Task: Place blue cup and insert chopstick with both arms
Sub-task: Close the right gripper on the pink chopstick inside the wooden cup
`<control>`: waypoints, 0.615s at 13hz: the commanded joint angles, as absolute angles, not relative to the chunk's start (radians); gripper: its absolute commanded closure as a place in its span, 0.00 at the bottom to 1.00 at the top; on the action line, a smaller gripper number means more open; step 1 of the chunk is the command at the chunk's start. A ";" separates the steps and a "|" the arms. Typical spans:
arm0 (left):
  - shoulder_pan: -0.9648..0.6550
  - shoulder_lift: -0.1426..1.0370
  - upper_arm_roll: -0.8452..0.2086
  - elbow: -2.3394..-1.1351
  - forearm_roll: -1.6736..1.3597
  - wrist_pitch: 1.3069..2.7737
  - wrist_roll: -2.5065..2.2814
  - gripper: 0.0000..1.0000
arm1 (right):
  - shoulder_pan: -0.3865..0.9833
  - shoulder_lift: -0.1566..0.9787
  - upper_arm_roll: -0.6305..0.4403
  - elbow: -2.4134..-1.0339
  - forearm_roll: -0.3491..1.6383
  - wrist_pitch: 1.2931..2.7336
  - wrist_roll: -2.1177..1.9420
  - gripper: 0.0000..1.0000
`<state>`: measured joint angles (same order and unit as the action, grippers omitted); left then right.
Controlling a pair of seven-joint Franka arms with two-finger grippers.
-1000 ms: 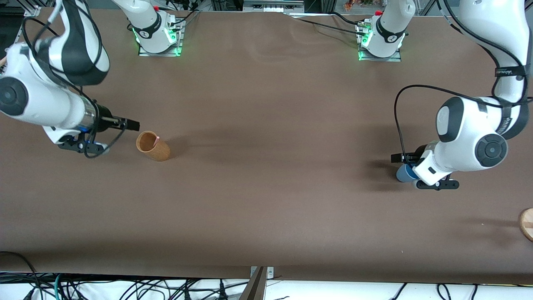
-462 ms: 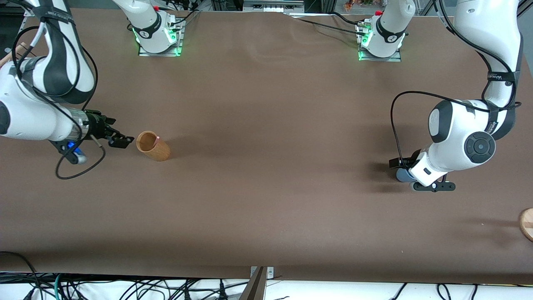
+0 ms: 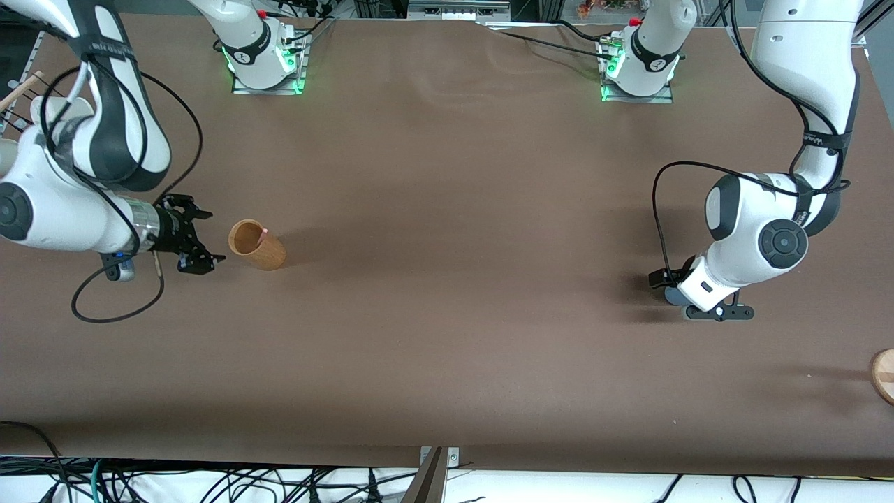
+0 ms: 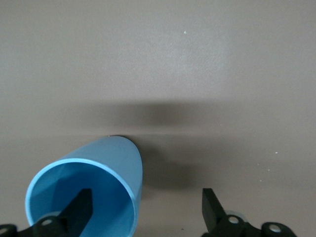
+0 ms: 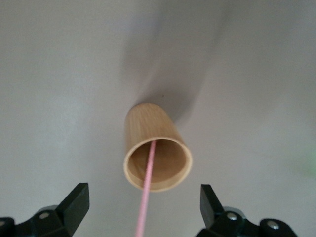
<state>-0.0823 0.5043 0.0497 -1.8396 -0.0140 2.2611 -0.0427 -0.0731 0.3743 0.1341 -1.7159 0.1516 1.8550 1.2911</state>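
Left gripper point(image 4: 145, 212) spread wide, one finger inside upright blue cup point(image 4: 94, 182), gripping nothing. Right gripper point(image 5: 143, 205) spread, empty, beside wooden cup point(image 5: 155, 148) holding chopstick point(image 5: 147, 190).

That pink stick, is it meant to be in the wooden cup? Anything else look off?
Nothing is spilled or broken. The chopstick leans in the wooden cup, not the blue cup, which stands apart at the left arm's end.

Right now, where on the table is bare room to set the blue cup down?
The wide brown table between the wooden cup and the blue cup is bare. It is crowded by the right gripper at the wooden cup, and by the left gripper around the blue cup's wall.
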 commanded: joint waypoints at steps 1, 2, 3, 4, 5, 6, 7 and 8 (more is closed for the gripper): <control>-0.071 0.512 0.048 -1.856 0.017 2.298 -0.040 0.57 | -0.058 0.437 0.137 -1.629 0.147 1.844 1.426 0.01; -0.069 0.512 0.048 -1.862 0.017 2.296 -0.040 0.96 | -0.051 0.440 0.137 -1.629 0.149 1.844 1.433 0.01; -0.068 0.509 0.049 -1.862 0.015 2.290 -0.040 1.00 | -0.038 0.440 0.137 -1.628 0.149 1.844 1.439 0.01; -0.064 0.511 0.049 -1.862 0.015 2.289 -0.040 1.00 | -0.028 0.440 0.137 -1.628 0.150 1.845 1.454 0.01; -0.052 0.509 0.049 -1.862 0.015 2.289 -0.040 1.00 | -0.019 0.445 0.137 -1.628 0.150 1.847 1.475 0.01; -0.051 0.508 0.049 -1.861 0.015 2.287 -0.040 1.00 | -0.005 0.452 0.137 -1.628 0.149 1.859 1.500 0.01; -0.049 0.505 0.049 -1.853 0.015 2.283 -0.041 1.00 | 0.012 0.454 0.137 -1.628 0.147 1.871 1.511 0.01; -0.049 0.500 0.049 -1.842 0.008 2.254 -0.043 1.00 | 0.017 0.454 0.137 -1.629 0.147 1.879 1.512 0.01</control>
